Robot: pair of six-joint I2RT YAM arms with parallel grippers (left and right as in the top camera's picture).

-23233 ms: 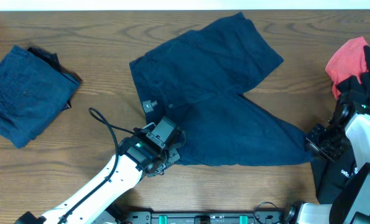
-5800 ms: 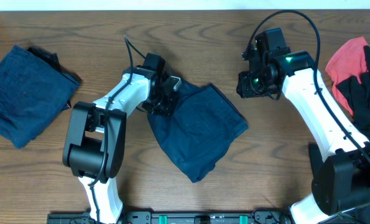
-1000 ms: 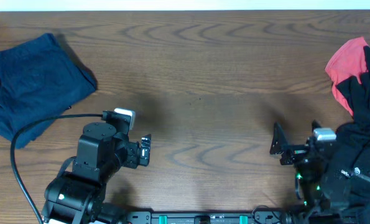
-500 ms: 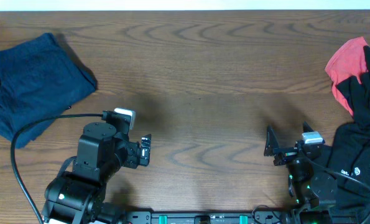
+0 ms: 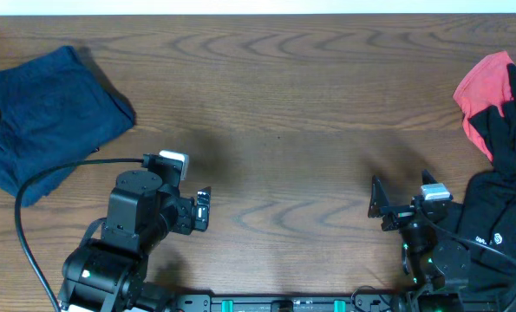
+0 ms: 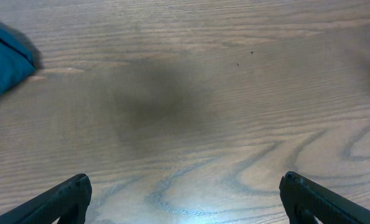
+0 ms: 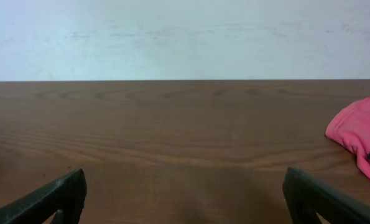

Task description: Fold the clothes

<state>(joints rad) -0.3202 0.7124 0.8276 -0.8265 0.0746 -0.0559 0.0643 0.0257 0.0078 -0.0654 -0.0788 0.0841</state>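
**A:** Which garment is next, and which arm should take it?

**B:** My guess is the heap at the table's 3 o'clock edge. The crumpled red fabric garment (image 5: pixel 485 87) lies at about 1 o'clock from the right gripper (image 5: pixel 379 206). The rumpled black fabric garment (image 5: pixel 505 152) is touching it on the 6 o'clock side, at roughly 2 o'clock from that gripper. The right arm is much nearer, and the left gripper (image 5: pixel 202 210) is well apart from both.

**A:** How does the heap run?

**B:** It runs from 12 to 6 along that edge, with the red at the 12 o'clock end. The black spreads down toward the right arm's base, and I can't tell where the cloth ends there.

**A:** And the fingers?

**B:** Both wrist views show the fingers spread wide with nothing between them, only bare wooden table (image 5: pixel 284 95).

**A:** And the dark navy blue folded cloth garment (image 5: pixel 48 117)?

**B:** It sits at 10 o'clock from the left gripper. It looks like a compact, slightly skewed bundle, and I judge it done.
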